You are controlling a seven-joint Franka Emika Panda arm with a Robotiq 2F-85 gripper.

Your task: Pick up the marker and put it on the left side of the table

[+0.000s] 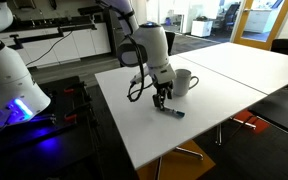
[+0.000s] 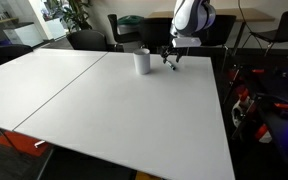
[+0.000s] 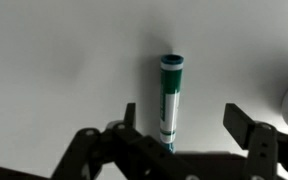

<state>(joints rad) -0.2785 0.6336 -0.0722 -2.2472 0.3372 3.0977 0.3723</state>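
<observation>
The marker lies flat on the white table; in the wrist view it is green and white, and it runs away from the gripper. My gripper is open, its two fingers on either side of the marker's near end, not touching it. In an exterior view the gripper hangs just above the table with the small dark marker right below and beside it. In the exterior view from the far side the gripper is low over the table beside the mug; the marker is on the table just below it there.
A white mug stands just behind the gripper, also seen in an exterior view. The table's edge is near. Chairs stand beyond the table. Equipment with blue light sits beside it.
</observation>
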